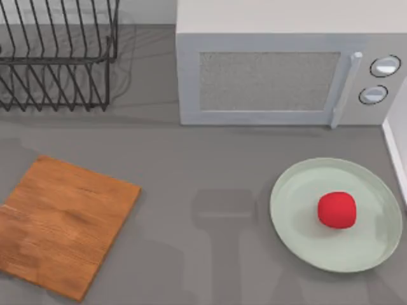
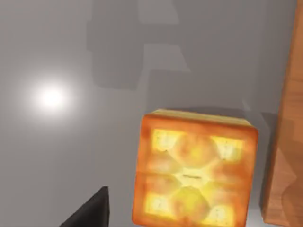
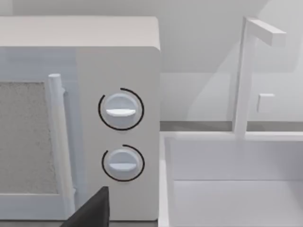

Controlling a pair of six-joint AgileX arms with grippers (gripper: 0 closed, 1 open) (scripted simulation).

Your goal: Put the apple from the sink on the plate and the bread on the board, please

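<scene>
apple resting on plate, lower right, that half apparently done; bread on the table beside board, awaiting transfer; both grippers' state: empty.

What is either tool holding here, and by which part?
Neither is holding anything. In the left wrist view the blocky golden-yellow toasted bread chunk sits close beside a dark fingertip, but no contact shows. The small red apple lies on the mint-green plate.
</scene>
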